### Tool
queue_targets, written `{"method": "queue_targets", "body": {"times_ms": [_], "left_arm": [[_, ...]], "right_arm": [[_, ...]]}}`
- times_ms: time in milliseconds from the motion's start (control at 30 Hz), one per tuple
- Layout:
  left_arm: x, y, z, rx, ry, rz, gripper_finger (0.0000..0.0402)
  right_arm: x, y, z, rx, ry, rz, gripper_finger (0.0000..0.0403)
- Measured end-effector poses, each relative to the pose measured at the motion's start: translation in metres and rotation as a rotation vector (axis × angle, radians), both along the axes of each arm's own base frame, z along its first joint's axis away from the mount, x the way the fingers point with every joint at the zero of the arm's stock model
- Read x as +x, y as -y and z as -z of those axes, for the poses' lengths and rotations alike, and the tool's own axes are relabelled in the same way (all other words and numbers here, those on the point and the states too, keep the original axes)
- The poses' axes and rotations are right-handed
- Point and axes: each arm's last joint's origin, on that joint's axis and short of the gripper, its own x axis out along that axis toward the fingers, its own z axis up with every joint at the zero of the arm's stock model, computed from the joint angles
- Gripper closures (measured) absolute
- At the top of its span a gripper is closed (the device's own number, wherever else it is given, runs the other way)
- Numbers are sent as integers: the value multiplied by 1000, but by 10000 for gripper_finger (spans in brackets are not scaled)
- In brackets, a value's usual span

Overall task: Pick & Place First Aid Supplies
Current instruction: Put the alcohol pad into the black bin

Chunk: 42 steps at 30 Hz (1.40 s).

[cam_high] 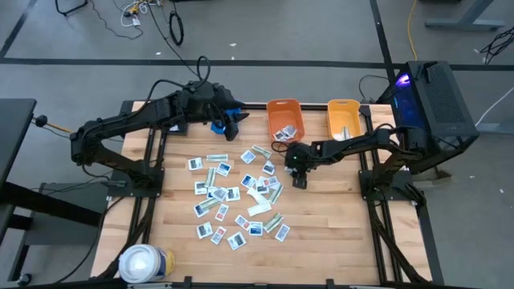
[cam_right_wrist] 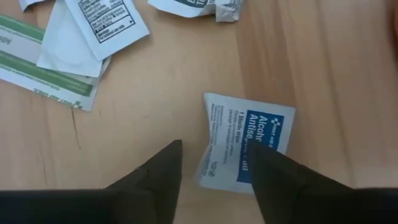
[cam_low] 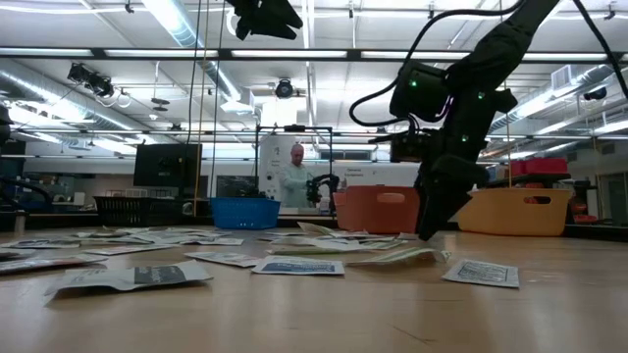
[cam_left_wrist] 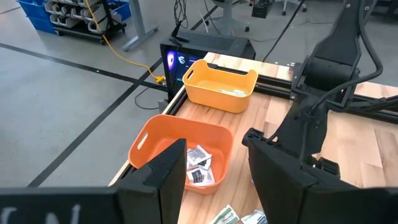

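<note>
On the table's left, the left gripper (cam_high: 233, 120) hangs spread and empty above the blue bin (cam_high: 218, 125), level with the bin row at the far edge. Its wrist camera looks past its fingers (cam_left_wrist: 171, 171) into the orange bin (cam_left_wrist: 149, 140), where a few white packets (cam_left_wrist: 199, 167) already lie. The high view barely resolves these.

Mid-table, the scattered first aid supplies (cam_high: 233, 197) lie flat, pointing every which way.

To their right, the right gripper (cam_high: 299, 180) is down at the wood, just off the heap's right edge. Only its wrist view shows what is under it: an alcohol antiseptic packet (cam_right_wrist: 245, 143), blue-printed, lies flat between the parted fingers (cam_right_wrist: 155, 177), long axis running along the fingers and slightly tilted. The fingers have not closed on it. The low view shows the tips near the tabletop.

The yellow bin (cam_high: 344, 118) stands rightmost.
</note>
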Motion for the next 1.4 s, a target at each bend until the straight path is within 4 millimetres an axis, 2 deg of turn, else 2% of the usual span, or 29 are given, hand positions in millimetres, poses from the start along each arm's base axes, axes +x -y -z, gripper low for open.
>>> {"method": "queue_targets", "body": {"times_ms": [267, 433, 733, 867, 1133, 1400], "left_arm": [[0, 0, 0, 0, 0, 0, 225], [0, 0, 0, 0, 0, 0, 225], [0, 0, -1, 3, 9, 0, 225], [1, 0, -4, 13, 42, 0, 225], [3, 1, -6, -5, 71, 73, 225], [1, 4, -6, -83, 87, 121, 225]], "right_arm": [[0, 0, 0, 9, 0, 31, 342], [1, 0, 0, 8, 6, 32, 394], [2, 1, -2, 10, 34, 37, 401], [1, 0, -10, 15, 69, 51, 401], [-5, -1, -42, 21, 192, 91, 402], [-20, -6, -88, 52, 384, 63, 403]]}}
